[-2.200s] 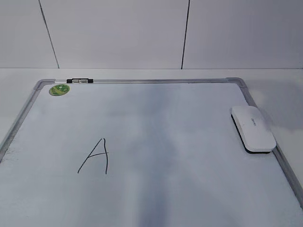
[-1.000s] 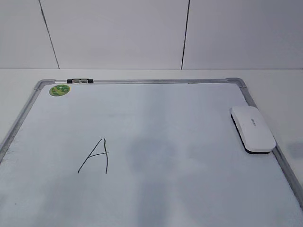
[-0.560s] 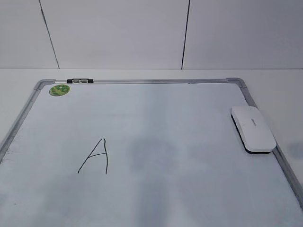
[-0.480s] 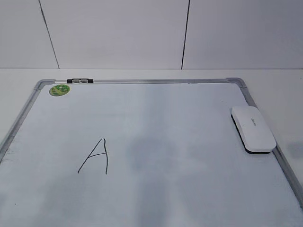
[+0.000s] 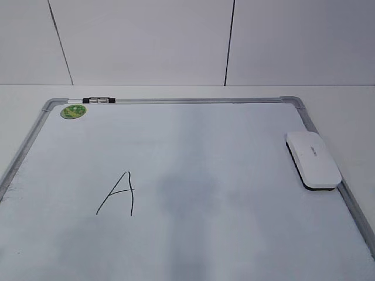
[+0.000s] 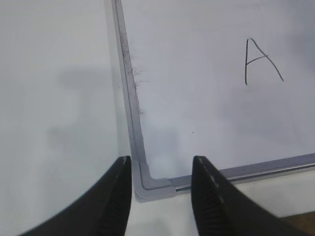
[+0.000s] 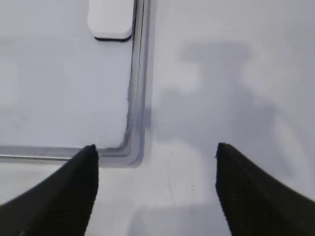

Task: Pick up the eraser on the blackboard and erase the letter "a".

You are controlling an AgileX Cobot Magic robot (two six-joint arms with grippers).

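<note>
The white eraser (image 5: pixel 313 159) lies on the blackboard (image 5: pixel 205 134) against its right frame; its near end shows in the right wrist view (image 7: pixel 112 19). A black angular capital "A" (image 5: pixel 117 193) is written on the left half and shows in the left wrist view (image 6: pixel 261 61). No lowercase cursive "a" is in view. My left gripper (image 6: pixel 161 160) is open above the board's near-left corner. My right gripper (image 7: pixel 155 147) is wide open and empty above the table beside the board's near-right corner, well short of the eraser. Neither gripper shows in the exterior view.
A small black-and-clear marker (image 5: pixel 98 100) lies on the top frame rail next to the round green sticker (image 5: pixel 73 110). White table surface surrounds the board (image 7: pixel 221 73). A white panelled wall (image 5: pixel 146 41) stands behind the board.
The broad grey shadow on the middle of the board has faded and shrunk. The eraser, the marker and the "A" have not moved.
</note>
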